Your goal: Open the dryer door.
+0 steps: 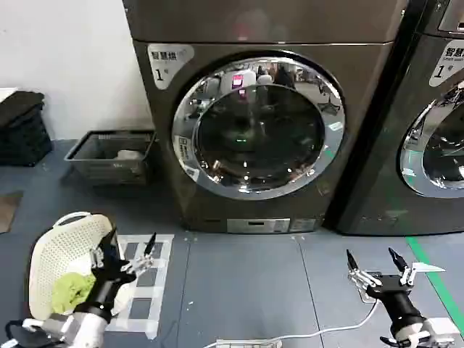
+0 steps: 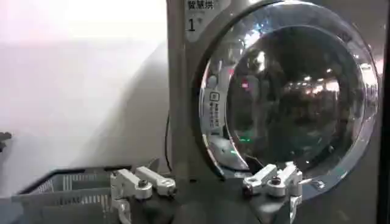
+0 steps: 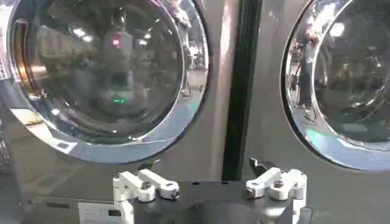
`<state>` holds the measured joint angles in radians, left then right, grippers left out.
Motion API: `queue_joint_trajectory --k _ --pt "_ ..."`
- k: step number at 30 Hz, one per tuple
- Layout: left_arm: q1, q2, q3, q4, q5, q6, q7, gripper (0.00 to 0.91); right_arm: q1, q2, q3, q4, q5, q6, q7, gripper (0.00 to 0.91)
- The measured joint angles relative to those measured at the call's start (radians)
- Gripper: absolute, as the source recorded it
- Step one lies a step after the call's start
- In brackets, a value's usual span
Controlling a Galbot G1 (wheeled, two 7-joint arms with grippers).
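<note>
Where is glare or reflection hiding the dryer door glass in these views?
Head view: the dryer door mirrors a bright room along its upper glass and chrome rim. Left wrist view: the wall beside the machine is washed out white, and highlights streak the door. Right wrist view: room reflections cover the door.

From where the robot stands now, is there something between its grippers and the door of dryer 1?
Nothing visible. The left gripper and right gripper are both open, the left beside the white basket, the right over bare floor to the right of the dryer door. The white basket and wire tray sit off to the left.
</note>
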<state>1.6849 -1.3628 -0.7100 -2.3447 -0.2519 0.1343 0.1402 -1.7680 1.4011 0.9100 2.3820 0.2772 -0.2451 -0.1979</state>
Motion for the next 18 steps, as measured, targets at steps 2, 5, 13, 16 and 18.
queue_joint_trajectory --k 2,5,13,16,18 --pt "0.001 0.001 0.001 -0.001 0.001 0.000 0.000 0.907 0.006 -0.014 -0.004 -0.001 0.007 0.014 -0.004 0.907" --pt "0.004 0.004 0.002 -0.001 0.002 0.000 0.000 0.907 0.015 -0.045 -0.010 -0.004 0.043 0.023 -0.009 0.907" --pt "0.016 0.008 0.009 -0.010 0.011 0.003 0.001 0.907 0.063 -0.208 -0.054 -0.024 0.155 0.023 0.024 0.907" --pt "0.023 0.006 0.011 -0.019 0.011 0.006 0.001 0.907 0.087 -0.282 -0.074 -0.036 0.190 0.025 0.035 0.907" --pt "0.027 0.006 0.011 -0.022 0.010 0.007 0.001 0.907 0.105 -0.330 -0.088 -0.046 0.215 0.028 0.042 0.907"
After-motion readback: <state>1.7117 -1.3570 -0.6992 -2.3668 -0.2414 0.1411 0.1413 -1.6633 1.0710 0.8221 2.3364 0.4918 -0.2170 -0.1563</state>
